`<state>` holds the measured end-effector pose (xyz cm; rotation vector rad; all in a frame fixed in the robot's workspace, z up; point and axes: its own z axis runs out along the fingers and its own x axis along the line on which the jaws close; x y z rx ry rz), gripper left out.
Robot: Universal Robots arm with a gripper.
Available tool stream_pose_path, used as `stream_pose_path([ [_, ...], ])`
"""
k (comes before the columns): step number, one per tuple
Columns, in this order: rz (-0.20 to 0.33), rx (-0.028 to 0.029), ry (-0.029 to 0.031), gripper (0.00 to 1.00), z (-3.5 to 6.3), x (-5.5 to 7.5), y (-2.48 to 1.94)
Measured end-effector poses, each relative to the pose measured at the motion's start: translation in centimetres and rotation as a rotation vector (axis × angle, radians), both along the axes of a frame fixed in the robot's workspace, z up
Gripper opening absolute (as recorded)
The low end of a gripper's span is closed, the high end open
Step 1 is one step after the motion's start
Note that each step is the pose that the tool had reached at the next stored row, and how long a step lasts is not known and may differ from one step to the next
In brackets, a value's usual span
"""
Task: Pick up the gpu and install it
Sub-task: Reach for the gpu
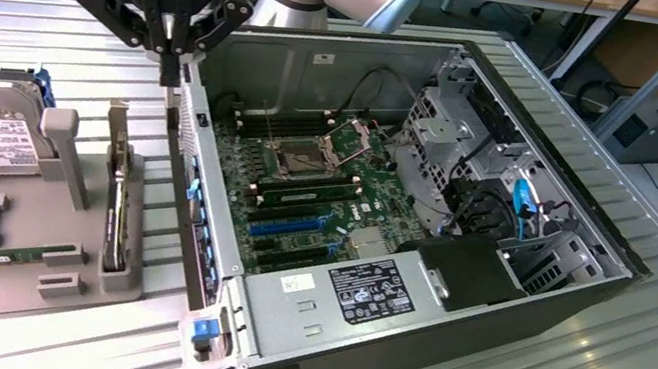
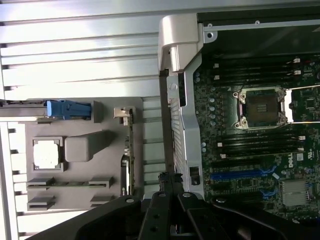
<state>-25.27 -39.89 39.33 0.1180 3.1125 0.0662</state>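
The pick-up is the step in hand, and it is not yet made. At the exterior view's left the gpu [image 1: 116, 198] stands on edge in the grey holder [image 1: 1, 279], untouched. Above and slightly right of it the gripper [image 1: 169, 75] hangs with its fingers pressed together, seemingly on nothing, beside the computer case [image 1: 448, 358]. Taking the card would call for parting the fingers over its top edge.

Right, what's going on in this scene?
A robot arm's gripper hangs shut, apparently empty, above the gap between the open PC case and the grey holder. The gpu stands edge-on in that holder, not yet picked up. The case's blue card slots are bare.
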Motion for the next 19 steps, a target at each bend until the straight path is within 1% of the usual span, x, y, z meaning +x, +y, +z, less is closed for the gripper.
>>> stream_pose_path([
  [19, 0.000, 0.0000, 0.0001, 0.11, 0.00, -0.56, 0.00],
])
